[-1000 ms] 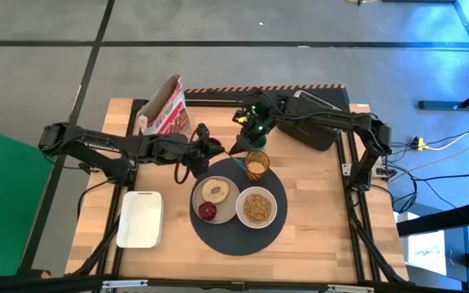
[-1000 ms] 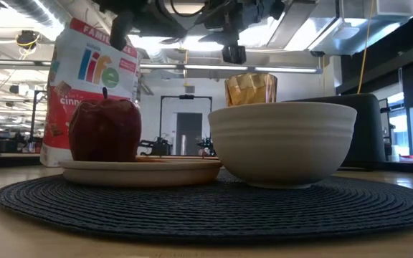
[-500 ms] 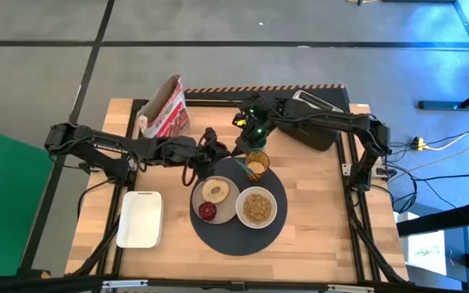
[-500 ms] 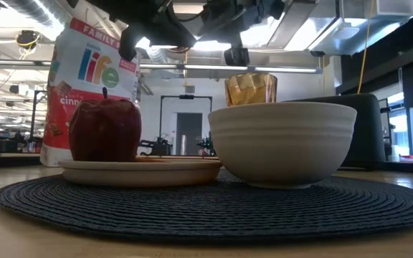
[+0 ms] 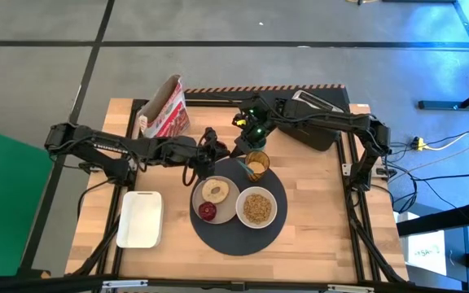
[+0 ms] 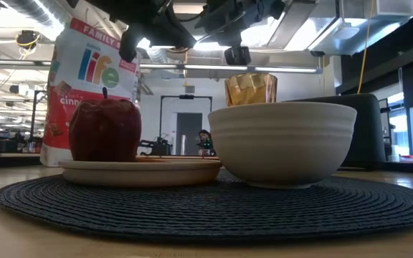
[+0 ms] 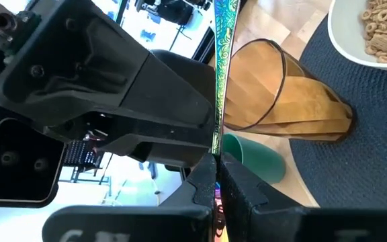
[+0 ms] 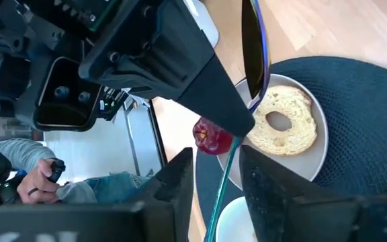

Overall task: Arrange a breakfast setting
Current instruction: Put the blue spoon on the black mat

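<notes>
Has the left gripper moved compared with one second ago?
Yes. In the high view the left gripper shifted to the right, closer to the amber glass, which stayed in place.

White tray (image 5: 139,219) near the front left of the wooden table (image 5: 324,220). Red and white cereal bag (image 5: 164,108) standing at the back left. Black toaster (image 5: 314,130) at the back right.

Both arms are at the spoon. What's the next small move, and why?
Probably close the right gripper on the iridescent spoon. Its fingers stand apart on either side of the thin handle, while the left gripper is shut on it, so the spoon looks ready to pass across.
</notes>
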You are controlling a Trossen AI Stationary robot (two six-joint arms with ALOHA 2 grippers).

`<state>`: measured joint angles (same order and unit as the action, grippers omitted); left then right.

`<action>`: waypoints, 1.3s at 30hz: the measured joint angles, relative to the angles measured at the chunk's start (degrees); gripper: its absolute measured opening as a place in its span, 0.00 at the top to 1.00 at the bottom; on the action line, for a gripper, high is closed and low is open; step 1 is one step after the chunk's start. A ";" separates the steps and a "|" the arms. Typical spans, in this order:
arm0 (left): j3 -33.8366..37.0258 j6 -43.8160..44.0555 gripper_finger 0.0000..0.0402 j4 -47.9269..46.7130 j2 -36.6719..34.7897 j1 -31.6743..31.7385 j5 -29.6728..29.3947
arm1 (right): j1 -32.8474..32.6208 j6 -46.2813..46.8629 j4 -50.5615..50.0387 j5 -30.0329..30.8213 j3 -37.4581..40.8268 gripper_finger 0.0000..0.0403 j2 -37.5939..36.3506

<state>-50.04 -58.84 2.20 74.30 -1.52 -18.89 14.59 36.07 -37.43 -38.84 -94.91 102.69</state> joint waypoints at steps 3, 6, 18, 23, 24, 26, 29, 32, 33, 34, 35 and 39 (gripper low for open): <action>0.00 -0.23 0.99 0.63 0.00 0.00 0.00 | 0.00 0.11 -0.05 -0.29 0.00 0.72 0.00; 0.00 -0.25 0.99 1.35 0.00 0.00 0.01 | 0.00 0.11 -0.27 -0.26 0.00 0.77 0.00; 0.02 2.60 0.96 3.63 0.00 -0.17 0.59 | 0.00 -0.35 -2.38 -1.67 -0.06 0.99 -0.08; -0.01 4.72 0.86 6.64 -0.92 -1.70 1.39 | -0.51 -0.29 -3.22 2.79 -0.09 1.00 -0.87; -0.09 6.38 0.84 6.62 -1.18 -2.06 0.49 | -0.54 -0.26 -3.62 3.82 -0.01 1.00 -1.31; -0.01 9.82 0.81 4.97 -2.06 -2.86 -2.93 | -0.32 -0.29 -4.38 6.18 0.00 1.00 -3.48; 0.02 12.20 0.76 4.73 -4.12 -4.18 -6.73 | -0.24 -1.13 -7.31 9.75 -0.11 1.00 -8.16; -0.04 13.93 0.72 5.13 -7.27 -5.41 -10.07 | -0.31 -2.20 -12.25 14.34 -0.11 1.00 -12.17; -0.04 15.40 0.71 4.83 -8.31 -5.50 -11.11 | -0.38 -2.35 -14.00 16.14 -0.09 1.00 -13.27; -0.02 17.27 0.70 4.82 -9.27 -5.57 -11.92 | -0.43 -2.40 -14.71 17.65 0.37 1.00 -14.70; -0.02 19.65 0.70 4.93 -10.20 -5.57 -12.32 | -0.66 -2.19 -14.79 18.77 1.59 1.00 -16.35; -0.04 30.41 0.70 4.62 -13.91 -5.20 -13.61 | -2.06 2.67 -9.46 22.82 13.64 1.00 -24.64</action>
<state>-50.09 -28.44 6.81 60.39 -6.72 -32.50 12.53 38.74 -46.88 -16.02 -81.28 78.06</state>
